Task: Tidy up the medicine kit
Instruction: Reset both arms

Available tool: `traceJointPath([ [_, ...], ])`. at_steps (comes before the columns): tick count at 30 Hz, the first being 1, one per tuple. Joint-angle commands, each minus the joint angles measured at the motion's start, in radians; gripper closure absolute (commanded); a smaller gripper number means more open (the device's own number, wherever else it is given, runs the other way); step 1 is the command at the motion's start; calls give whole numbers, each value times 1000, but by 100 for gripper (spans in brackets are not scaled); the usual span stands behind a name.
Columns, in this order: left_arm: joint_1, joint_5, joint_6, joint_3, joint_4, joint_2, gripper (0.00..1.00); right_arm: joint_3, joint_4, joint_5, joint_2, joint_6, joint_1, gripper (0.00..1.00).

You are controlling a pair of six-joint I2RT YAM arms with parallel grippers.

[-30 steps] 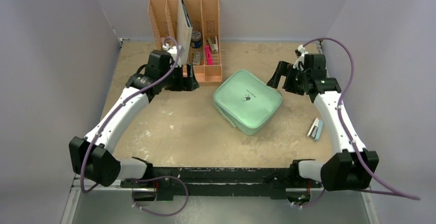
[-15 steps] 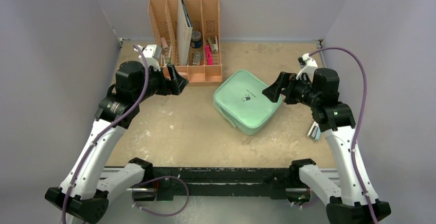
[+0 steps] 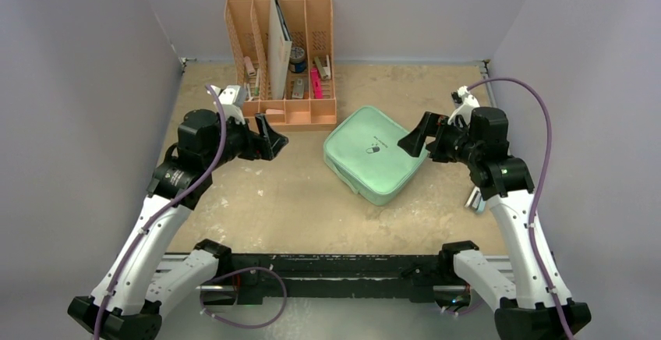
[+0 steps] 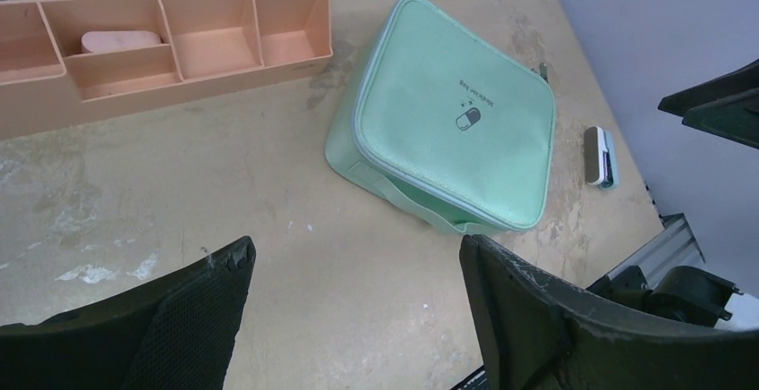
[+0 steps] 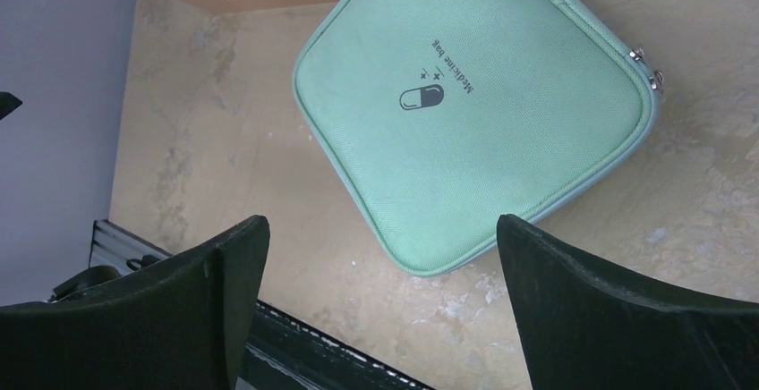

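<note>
Top external: one shut kit [image 3: 376,154], one organizer [image 3: 282,44] behind it; two grippers, left [image 3: 273,137] and right [image 3: 411,139], flank it, both released.

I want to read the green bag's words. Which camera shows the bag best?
Right wrist view: the mint-green zipped fabric medicine bag fills it, lettering readable. Left wrist shows it smaller, slanted; top view, tiny.

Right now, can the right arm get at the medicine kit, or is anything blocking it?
Probably yes. The right end effector hangs open at the right edge of the closed medicine kit, nothing between them. The desk organizer stands behind the kit, off that path.
</note>
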Motion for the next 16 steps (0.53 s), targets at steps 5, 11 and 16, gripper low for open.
traceJointPath([
  [5,2,30,9,0,46,-9,16,19,4,4,1,23,1,1],
  [11,1,21,36,10,43,-19,16,21,-28,4,5,23,1,1],
  [16,2,19,37,21,48,-18,16,28,-47,-4,-6,26,1,1],
])
